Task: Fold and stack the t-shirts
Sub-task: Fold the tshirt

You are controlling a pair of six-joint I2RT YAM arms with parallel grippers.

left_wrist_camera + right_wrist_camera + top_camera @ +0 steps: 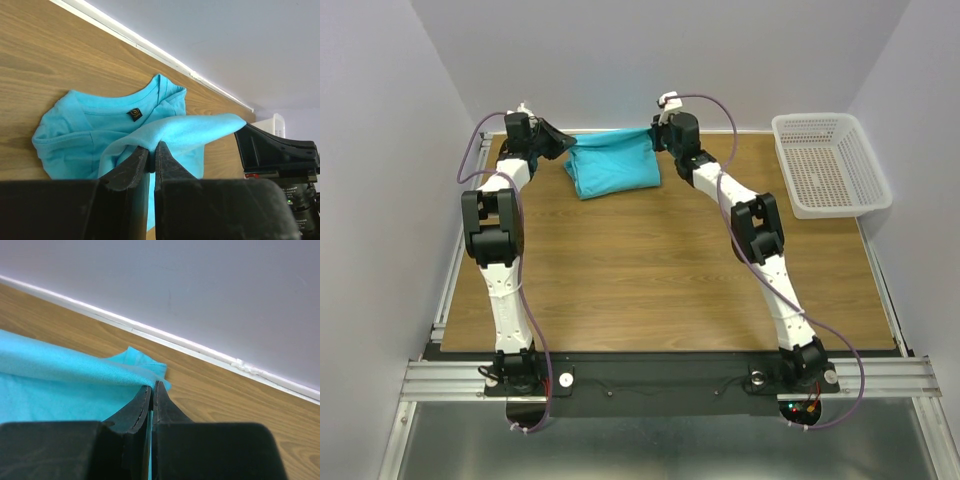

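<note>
- The lower part of the t-shirt (75, 135) disappears behind my left fingers (127, 167).
- Its dark neck label (134, 114) is too small to read.
- Beside my right fingers (170, 412), it runs off the left edge.

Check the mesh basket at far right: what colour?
A white plastic mesh basket; top external view.
</note>
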